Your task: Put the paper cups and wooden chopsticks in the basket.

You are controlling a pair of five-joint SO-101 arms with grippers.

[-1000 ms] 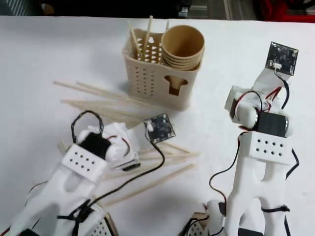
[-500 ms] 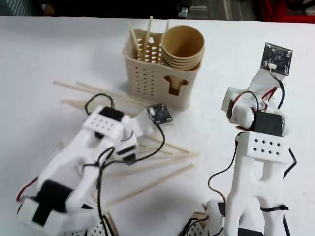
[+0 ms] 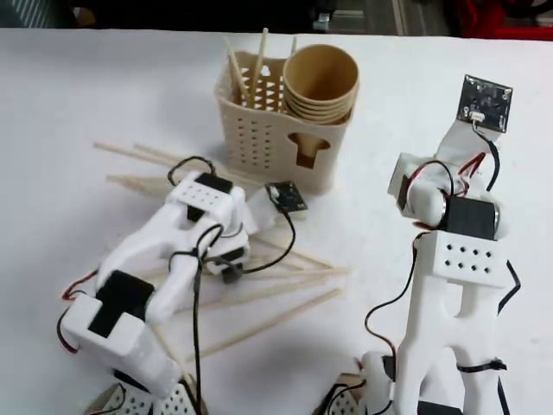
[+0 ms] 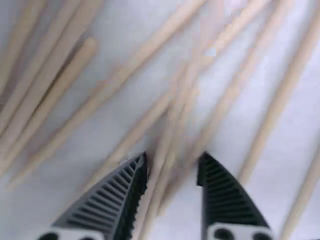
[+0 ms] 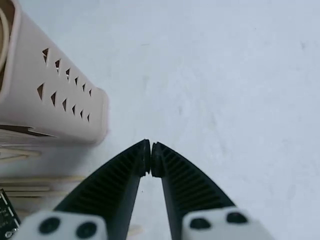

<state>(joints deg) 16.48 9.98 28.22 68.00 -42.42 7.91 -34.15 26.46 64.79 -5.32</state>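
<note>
Several chopsticks (image 4: pixel 170 135) under the left tool (image 4: pixel 173 159) — jaws parted, gripping nothing.
They lie flat on the table (image 3: pixel 104 78), long axis running through the gap between the jaws — the basket (image 3: pixel 259 138) stands just beyond.

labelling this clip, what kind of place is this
Likely a robotics lab bench: two small white arms at a white table, a basket holding paper cups, and chopsticks scattered on it.

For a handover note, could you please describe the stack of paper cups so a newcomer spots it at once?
Find the beige perforated basket on the table. The paper cups stand nested in it; unlike the thin chopsticks upright beside them, they are wide and round.
</note>
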